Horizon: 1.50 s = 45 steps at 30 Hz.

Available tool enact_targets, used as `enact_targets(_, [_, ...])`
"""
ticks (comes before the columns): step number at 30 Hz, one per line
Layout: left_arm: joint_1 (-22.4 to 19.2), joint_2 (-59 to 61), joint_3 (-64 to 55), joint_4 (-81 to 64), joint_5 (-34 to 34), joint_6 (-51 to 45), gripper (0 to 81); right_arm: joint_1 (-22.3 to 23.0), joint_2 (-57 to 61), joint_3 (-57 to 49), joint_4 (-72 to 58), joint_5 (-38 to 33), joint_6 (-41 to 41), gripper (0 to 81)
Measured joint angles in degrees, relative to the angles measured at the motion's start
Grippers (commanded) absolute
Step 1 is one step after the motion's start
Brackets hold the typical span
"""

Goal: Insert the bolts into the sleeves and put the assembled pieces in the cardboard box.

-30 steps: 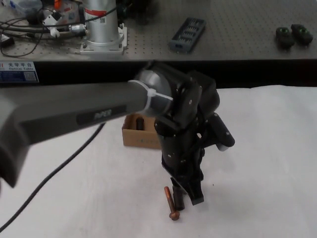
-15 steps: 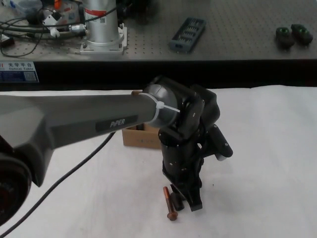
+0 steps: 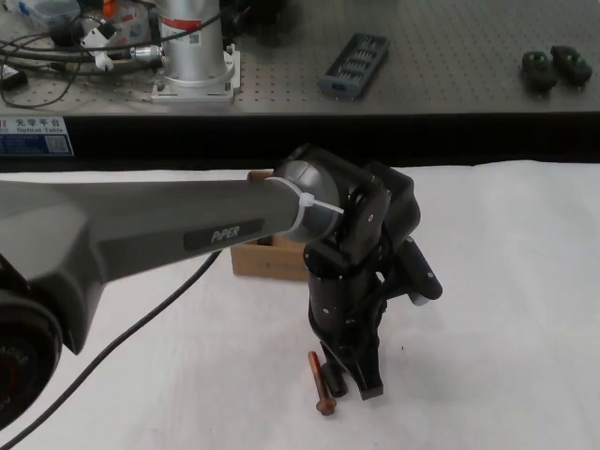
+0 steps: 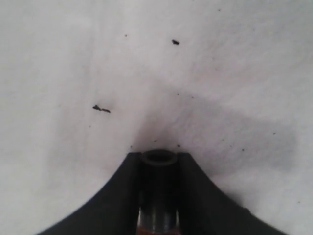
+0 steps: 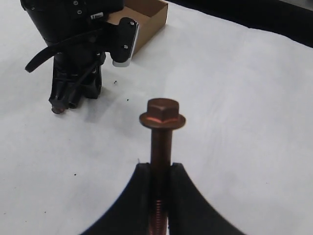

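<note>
In the high view my left gripper [image 3: 352, 382] points down at the white cloth, shut on a dark sleeve [image 3: 339, 380]. A copper bolt [image 3: 321, 382] lies on the cloth right beside it. The left wrist view has the sleeve [image 4: 159, 183] held between the two fingers [image 4: 122, 196], its open end toward the cloth. My right gripper [image 5: 159, 171] is shut on a copper bolt [image 5: 162, 120], whose hex head points away toward the left gripper [image 5: 68, 100]. The cardboard box [image 3: 260, 258] sits behind the left arm, partly hidden; its open top [image 5: 146, 12] is almost all hidden.
A black cable [image 3: 122, 309] trails over the cloth at the left. Beyond the cloth's far edge is a perforated bench with a metal post [image 3: 192, 47], a blue-grey rack [image 3: 354, 61] and two black knobs [image 3: 558, 66].
The left arm's body has shifted and now covers more of the box. Its gripper has stayed close to the bolt on the cloth.
</note>
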Motion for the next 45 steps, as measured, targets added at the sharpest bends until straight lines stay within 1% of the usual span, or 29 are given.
enact_targets(5, [0.0,-0.4,-0.2,-0.2,-1.9,-1.2,6.5,0.0,0.0,0.0,0.0,0.0,0.0,3.2])
enact_targets(8, [0.7,-1.9,0.0,-0.3,-3.9,-4.4,6.5,0.0,0.0,0.0,-1.8,0.0,0.0,3.2])
enact_targets(9, [1.3,-3.7,0.0,-0.3,-4.0,-7.4,6.5,0.0,0.0,0.0,-3.0,0.0,0.0,3.2])
enact_targets(11, [2.0,-6.5,0.0,-0.3,-2.4,-10.4,5.9,0.0,0.0,0.0,-5.7,0.0,0.0,3.2])
enact_targets(13, [3.0,-11.6,0.0,-1.2,0.9,-13.4,2.6,0.0,0.0,0.0,-7.7,0.0,-0.3,3.2])
enact_targets(14, [3.1,-11.6,0.0,-1.2,2.8,-15.0,0.1,0.0,0.0,0.0,-9.2,0.0,-0.3,3.2])
enact_targets(15, [3.3,-13.2,0.0,-1.8,2.8,-15.3,0.6,0.0,0.0,0.0,-10.7,-0.2,-0.6,3.2])
enact_targets(18, [3.8,-17.6,0.7,-4.4,6.8,-18.4,0.6,0.0,0.0,0.0,-14.6,-1.3,-2.0,3.2])
enact_targets(20, [4.0,-20.3,2.3,-6.3,9.6,-21.0,0.6,0.0,0.3,0.0,-18.8,-5.3,-4.3,3.2])
enact_targets(22, [4.0,-25.3,6.7,-9.6,12.4,-23.9,0.6,0.0,0.9,0.0,-20.8,-6.9,-4.6,3.2])
enact_targets(26, [4.0,-32.5,16.8,-17.2,14.6,-28.8,0.6,0.0,4.0,0.0,-24.8,-10.7,-5.0,3.2])
enact_targets(27, [4.0,-32.8,20.2,-19.4,14.9,-29.9,0.6,0.0,5.8,0.0,-28.0,-12.7,-5.1,3.2])
enact_targets(28, [4.0,-34.5,20.2,-19.9,15.0,-30.1,0.6,0.0,6.8,0.0,-29.8,-13.5,-5.1,3.2])
enact_targets(30, [4.0,-38.3,27.4,-25.8,15.9,-32.6,0.6,0.0,9.8,0.0,-35.9,-15.9,-5.1,3.2])
enact_targets(31, [4.0,-38.7,27.4,-26.2,16.1,-32.9,0.6,0.0,11.0,0.0,-38.1,-17.0,-5.1,3.2])
enact_targets(32, [4.0,-43.2,34.1,-31.1,17.0,-35.8,0.6,0.0,12.2,0.0,-39.9,-18.1,-5.1,3.2])
enact_targets(33, [4.0,-45.8,37.8,-34.5,17.2,-37.5,0.6,0.0,13.5,0.0,-42.0,-19.7,-5.1,3.2])
enact_targets(34, [4.0,-50.5,43.9,-41.0,17.6,-40.3,0.6,0.0,16.0,0.0,-46.2,-23.3,-5.1,3.2])
enact_targets(35, [4.0,-52.9,47.1,-44.4,18.0,-41.5,0.6,0.0,16.3,0.0,-46.2,-23.6,-5.1,3.2])
enact_targets(36, [4.0,-57.3,53.0,-51.0,18.3,-43.4,0.6,0.0,17.3,0.0,-48.1,-25.1,-4.7,3.2])
enact_targets(40, [4.0,-62.9,62.4,-61.3,18.7,-43.9,0.6,0.0,22.9,0.0,-55.1,-30.7,-1.1,3.2])
enact_targets(45, [4.0,-70.0,74.2,-80.4,22.6,-44.2,0.6,0.0,27.1,0.0,-62.9,-36.3,3.4,3.2])
